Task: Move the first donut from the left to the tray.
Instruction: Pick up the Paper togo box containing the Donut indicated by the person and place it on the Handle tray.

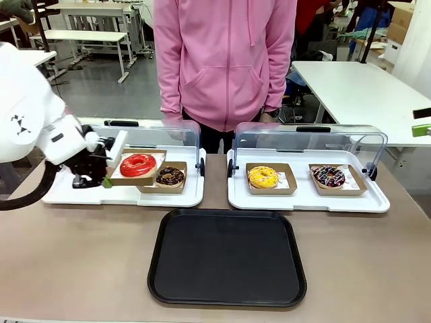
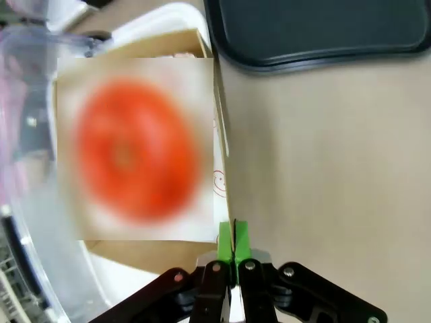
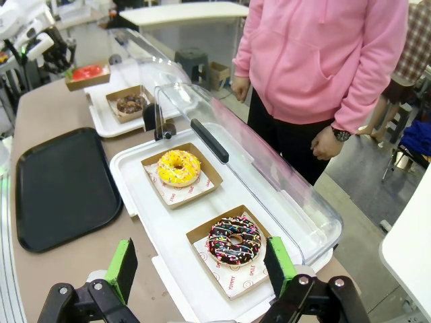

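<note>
Pinching donut (image 1: 138, 165) carton edge, left gripper (image 2: 233, 243) closed | right gripper (image 3: 202, 269) wide | risk: thin grip slips, carton tips before tray (image 1: 227, 296).

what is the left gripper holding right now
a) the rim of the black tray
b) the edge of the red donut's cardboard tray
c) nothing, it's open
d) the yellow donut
b: the left gripper has its green pads pinched on the cardboard edge under the red donut, lifted over the white display tray.
</note>
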